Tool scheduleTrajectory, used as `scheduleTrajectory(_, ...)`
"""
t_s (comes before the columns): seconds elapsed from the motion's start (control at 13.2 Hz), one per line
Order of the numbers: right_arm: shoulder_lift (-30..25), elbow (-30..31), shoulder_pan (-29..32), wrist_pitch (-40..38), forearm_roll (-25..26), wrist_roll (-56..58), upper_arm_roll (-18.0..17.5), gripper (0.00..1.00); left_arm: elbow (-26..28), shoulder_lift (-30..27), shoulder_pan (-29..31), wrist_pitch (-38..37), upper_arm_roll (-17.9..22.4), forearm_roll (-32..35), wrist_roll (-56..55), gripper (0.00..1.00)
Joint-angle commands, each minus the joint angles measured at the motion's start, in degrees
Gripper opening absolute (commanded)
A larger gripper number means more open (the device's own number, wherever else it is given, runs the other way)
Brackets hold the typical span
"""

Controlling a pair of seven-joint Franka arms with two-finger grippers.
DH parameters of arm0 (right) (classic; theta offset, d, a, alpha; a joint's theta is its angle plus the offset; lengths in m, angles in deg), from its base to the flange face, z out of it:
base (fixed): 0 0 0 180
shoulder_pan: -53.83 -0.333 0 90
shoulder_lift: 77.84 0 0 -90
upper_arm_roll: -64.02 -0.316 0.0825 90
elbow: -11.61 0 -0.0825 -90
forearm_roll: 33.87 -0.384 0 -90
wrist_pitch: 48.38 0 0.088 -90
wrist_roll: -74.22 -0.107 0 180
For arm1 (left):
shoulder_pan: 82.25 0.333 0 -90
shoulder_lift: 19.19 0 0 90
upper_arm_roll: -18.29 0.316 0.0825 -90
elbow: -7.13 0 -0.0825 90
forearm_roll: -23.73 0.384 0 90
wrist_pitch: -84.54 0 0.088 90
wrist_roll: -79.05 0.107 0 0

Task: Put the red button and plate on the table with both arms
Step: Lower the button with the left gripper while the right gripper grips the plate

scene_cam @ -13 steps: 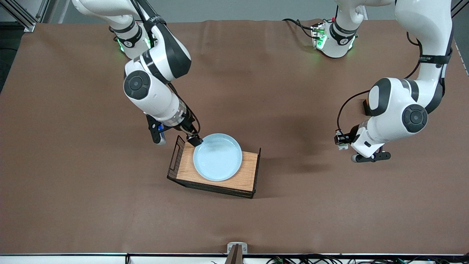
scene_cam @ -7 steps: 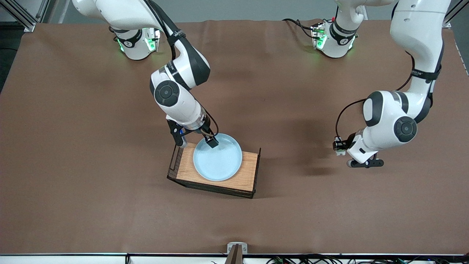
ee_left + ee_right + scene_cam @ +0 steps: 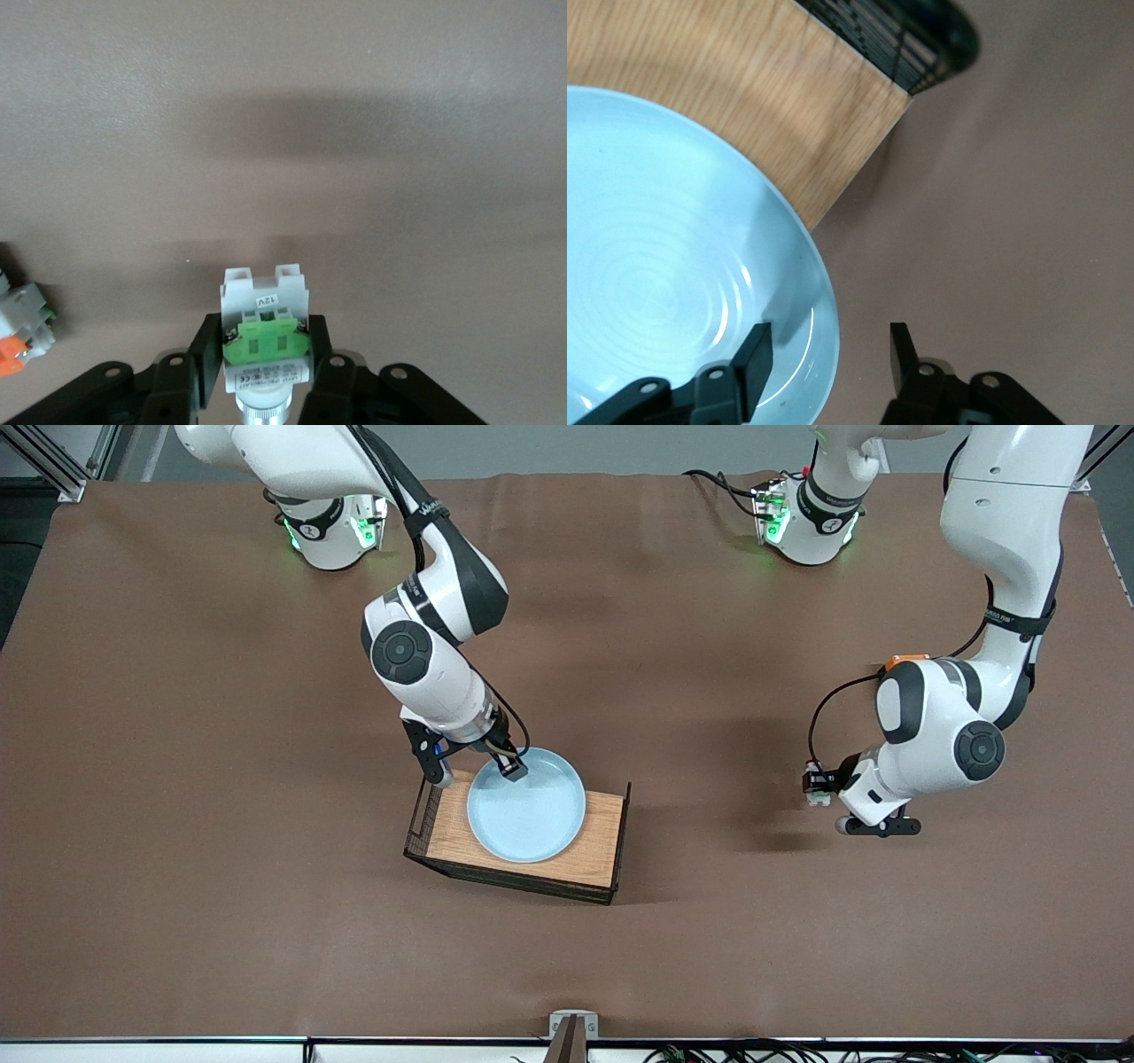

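The pale blue plate (image 3: 532,815) (image 3: 656,283) lies on the wooden tray (image 3: 602,841) in the middle of the table (image 3: 221,868). My right gripper (image 3: 511,768) (image 3: 828,359) is open and astride the plate's rim on the side toward the robots. One finger (image 3: 753,359) is inside the dish and the other is outside it. My left gripper (image 3: 819,786) (image 3: 266,354) hangs over bare cloth toward the left arm's end, shut on the red button (image 3: 266,332). The button's green block faces up; its cap is hidden between the fingers.
The tray has black wire ends (image 3: 425,815) (image 3: 877,35). A similar switch piece with an orange block (image 3: 19,326) lies on the cloth near the left gripper. An orange box (image 3: 904,661) peeks out by the left arm's elbow.
My right arm swung from the tray's wire end toward the plate, and its gripper now straddles the rim. My left arm shifted slightly, still holding the button.
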Motion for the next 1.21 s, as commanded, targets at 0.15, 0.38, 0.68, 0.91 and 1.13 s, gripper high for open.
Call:
scheduleTrajectory(0.15,0.45,-0.86,-0.06,-0.77,3.38,0.82,-0.05,0.33,-0.38,1.37,0.84,0.46,-0.44,-1.37,3.32,0.00)
scheduleTrajectory(0.38,0.45,-0.77,-0.06,-0.94,3.48,0.46,-0.14,0.18,-0.47,2.16,1.02,0.46,-0.44,-1.28,4.03,0.01)
scheduleTrajectory(0.68,0.45,-0.86,0.03,-0.94,3.21,0.02,-0.14,0.06,-0.99,1.55,0.32,0.11,-0.44,-1.28,3.77,1.00)
scheduleTrajectory(0.91,0.45,-0.86,0.21,-0.86,3.12,0.20,-0.05,0.03,-2.23,-0.47,0.23,-0.51,-0.53,-1.28,1.75,1.00)
scheduleTrajectory(1.13,0.45,-0.95,0.65,-0.86,3.04,0.55,-0.14,0.00,-3.80,-2.93,0.76,-4.17,-0.44,-1.19,2.18,1.00)
